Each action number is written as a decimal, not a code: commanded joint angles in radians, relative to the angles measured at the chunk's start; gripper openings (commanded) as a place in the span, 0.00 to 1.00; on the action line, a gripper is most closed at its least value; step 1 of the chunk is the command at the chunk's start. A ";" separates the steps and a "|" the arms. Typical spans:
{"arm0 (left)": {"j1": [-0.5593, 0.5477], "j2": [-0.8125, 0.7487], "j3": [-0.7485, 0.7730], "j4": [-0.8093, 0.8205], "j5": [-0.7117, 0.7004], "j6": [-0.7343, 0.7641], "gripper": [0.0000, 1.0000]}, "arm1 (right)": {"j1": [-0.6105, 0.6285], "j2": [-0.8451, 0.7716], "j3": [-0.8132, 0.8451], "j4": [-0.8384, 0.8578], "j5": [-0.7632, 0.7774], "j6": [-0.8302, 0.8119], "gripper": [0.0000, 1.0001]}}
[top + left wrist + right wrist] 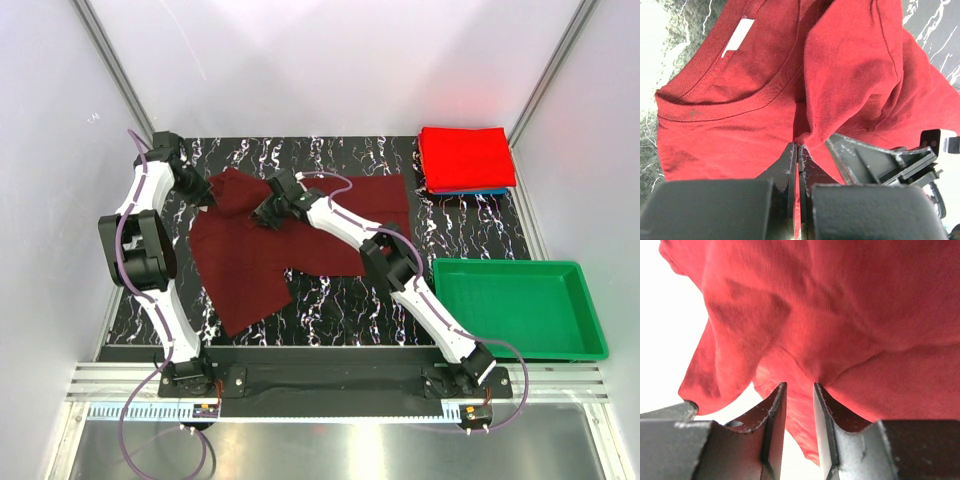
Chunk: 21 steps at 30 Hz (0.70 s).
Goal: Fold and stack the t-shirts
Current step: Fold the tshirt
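Right up against our left wrist camera, our left gripper has its jaws pressed together on a raised fold of the dark maroon t-shirt, and a thin line of cloth shows between them. Beyond the jaws we see the shirt's collar curving across, with a white label inside it toward 11 o'clock.

Our right gripper has its jaws drawn close with a narrow gap. Maroon cloth fills that gap and creases run out from the tips, but it isn't clamped on the same shirt. The cloth there hangs in loose folds against a bright background.

From above, the maroon shirt lies partly spread and rumpled on the black marbled table, covering the middle and reaching toward 9 o'clock. We hold it with the left gripper at its 10 o'clock edge and have the right gripper just beside that, nearer 11 o'clock.

A bright red t-shirt lies folded at 1 o'clock, well apart from the maroon one. It rests on a blue t-shirt, which shows only as a thin edge. A green tray sits at 4 o'clock.
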State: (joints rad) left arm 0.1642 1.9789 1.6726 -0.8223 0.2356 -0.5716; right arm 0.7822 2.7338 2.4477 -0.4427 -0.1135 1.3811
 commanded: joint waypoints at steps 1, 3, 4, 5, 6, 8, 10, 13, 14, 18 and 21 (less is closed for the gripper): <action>0.006 0.008 0.049 0.009 0.021 0.015 0.00 | 0.020 -0.011 0.033 -0.022 0.051 0.004 0.34; 0.006 0.011 0.047 0.014 0.025 0.009 0.00 | 0.022 -0.014 0.039 -0.074 0.063 0.015 0.34; 0.006 0.011 0.050 0.015 0.027 0.004 0.00 | 0.020 -0.023 0.034 -0.088 0.080 0.016 0.34; 0.006 0.011 0.050 0.015 0.025 0.004 0.00 | 0.020 -0.026 0.028 -0.090 0.089 0.016 0.34; 0.006 0.011 0.052 0.014 0.025 0.004 0.00 | 0.020 -0.028 0.028 -0.093 0.092 0.019 0.34; 0.006 0.009 0.056 0.014 0.024 0.004 0.00 | 0.020 -0.013 0.054 -0.109 0.101 0.021 0.33; 0.006 0.008 0.056 0.011 0.022 0.003 0.00 | 0.020 0.003 0.088 -0.143 0.094 0.030 0.34; 0.006 0.005 0.058 0.012 0.024 -0.001 0.00 | 0.020 0.010 0.094 -0.149 0.092 0.033 0.33; 0.008 0.005 0.058 0.014 0.022 -0.002 0.00 | 0.022 0.010 0.094 -0.152 0.094 0.030 0.33; 0.006 0.009 0.059 0.017 0.024 -0.007 0.00 | 0.020 0.018 0.096 -0.165 0.095 0.036 0.33; 0.006 0.008 0.055 0.022 0.027 -0.011 0.00 | 0.020 0.024 0.102 -0.179 0.089 0.050 0.33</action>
State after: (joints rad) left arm 0.1650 1.9858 1.6867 -0.8200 0.2367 -0.5751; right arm 0.7986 2.7377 2.5004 -0.5858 -0.0608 1.4044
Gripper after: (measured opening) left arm 0.012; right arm 0.335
